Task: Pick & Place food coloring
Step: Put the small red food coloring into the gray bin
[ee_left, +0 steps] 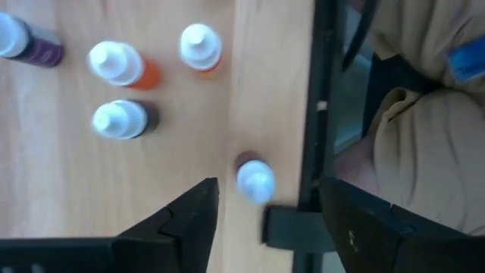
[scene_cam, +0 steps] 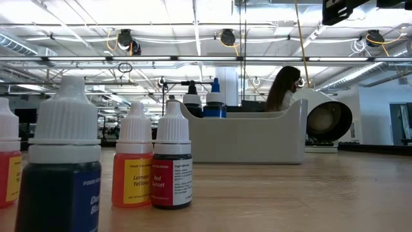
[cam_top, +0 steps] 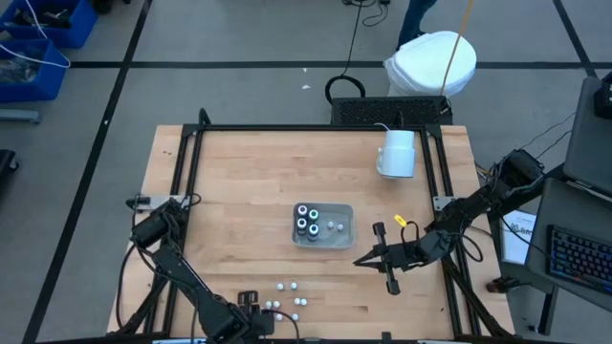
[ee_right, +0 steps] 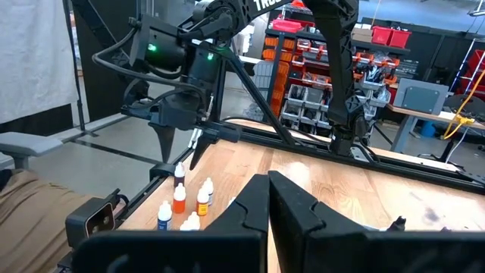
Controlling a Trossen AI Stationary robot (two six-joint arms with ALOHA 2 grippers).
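Your left gripper (ee_left: 261, 220) sits at the near edge of the wooden table (cam_top: 249, 182), its two dark fingers (ee_left: 189, 220) spread apart with nothing between them. Just ahead of the gap stands one small white-capped dropper bottle with a dark body (ee_left: 255, 179), close beside the black frame rail (ee_left: 322, 98); from the wrist view you can't be sure whether a finger touches it, but it looks free.

The remaining tiny white-capped dropper bottles (cam_top: 290, 296) stand upright in a loose cluster near that same edge. In the low view, you can read a yellow-labelled bottle (scene_cam: 133, 161) touching or nearly touching a red-labelled bottle (scene_cam: 172, 164), with a dark blue bottle (scene_cam: 61, 167) nearer the camera.

The clear rectangular plastic tray (cam_top: 337, 236) lies at mid-table. It holds the small dark round pots with pale ringed tops (cam_top: 307, 220) along one side and a couple of white caps beside them.

Your right gripper (cam_top: 361, 260) hovers just beside the tray, fingers pressed together and empty. The large white mug (cam_top: 397, 153) stands well apart, toward the far side.
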